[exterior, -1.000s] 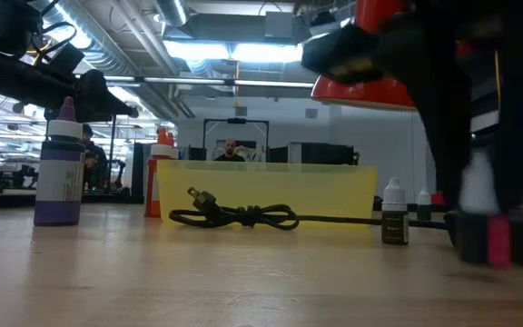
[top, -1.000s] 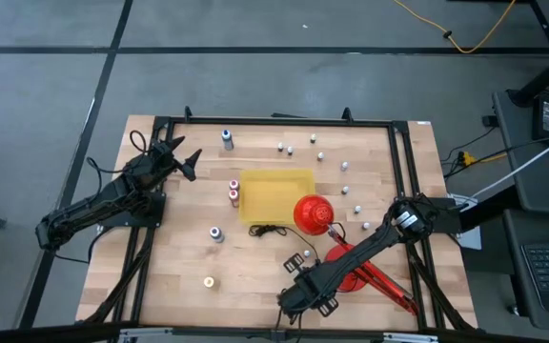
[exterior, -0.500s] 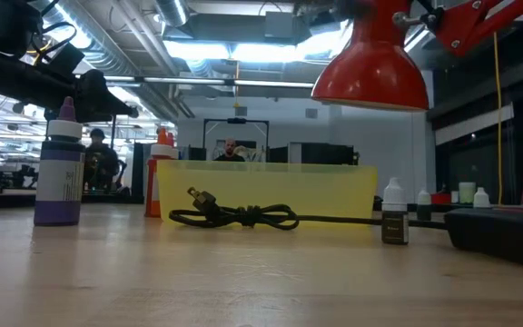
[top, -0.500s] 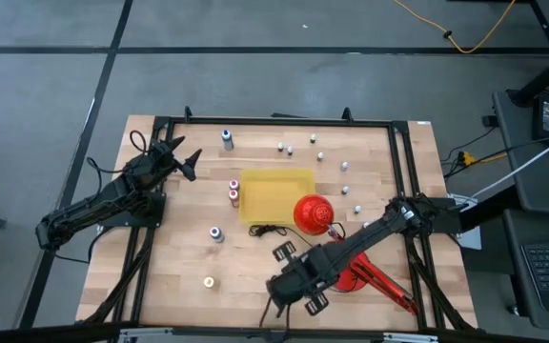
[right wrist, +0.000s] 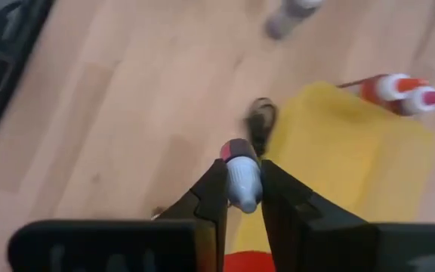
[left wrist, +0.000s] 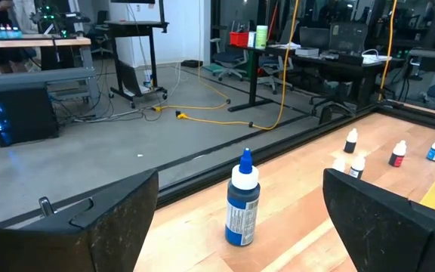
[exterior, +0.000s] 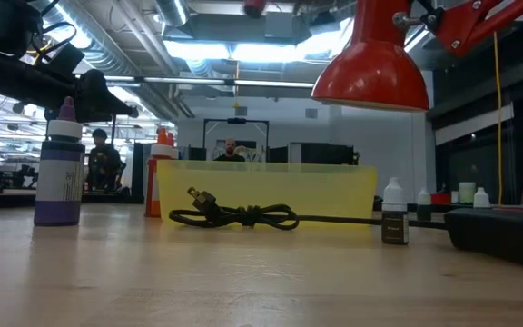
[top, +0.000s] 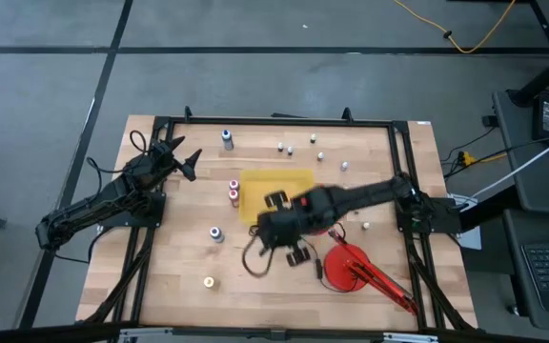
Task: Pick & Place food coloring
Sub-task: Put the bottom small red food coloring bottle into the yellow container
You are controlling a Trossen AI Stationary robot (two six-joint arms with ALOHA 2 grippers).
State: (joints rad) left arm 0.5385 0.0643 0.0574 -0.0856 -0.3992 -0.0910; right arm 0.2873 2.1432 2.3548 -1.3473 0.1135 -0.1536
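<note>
A small food coloring bottle (right wrist: 241, 175), dark-bodied with a red label and a white cap, is pinched between the two fingers of the right claw (right wrist: 242, 198). In the right wrist view it is held above the table (top: 179, 276), over the near edge of a yellow tray (right wrist: 346, 159), with a black cord (right wrist: 261, 121) lying on the wood just beside that edge. In the high view the right claw (top: 276, 229) is seen blurred at the near side of the yellow tray (top: 274, 183), its arm reaching in from the right.

Two more bottles, one with an orange top (right wrist: 387, 85) and one with a pink top (right wrist: 421, 100), are seen side by side just left of the tray, touching or nearly so. A purple-topped bottle (top: 215, 233) stands near-left of the tray and a yellow-topped one (top: 209, 282) nearer still. A blue bottle (left wrist: 242, 200) stands alone near the far edge, and several tiny white-capped bottles (top: 314, 150) are scattered across the far right of the table.

A red lamp shade (exterior: 370, 68) is seen high in the low view, with the red lamp base (top: 349, 270) resting near right on the table.

The left claw (top: 181, 158) is held over the far left of the table, its fingers spread wide apart with nothing between them.
</note>
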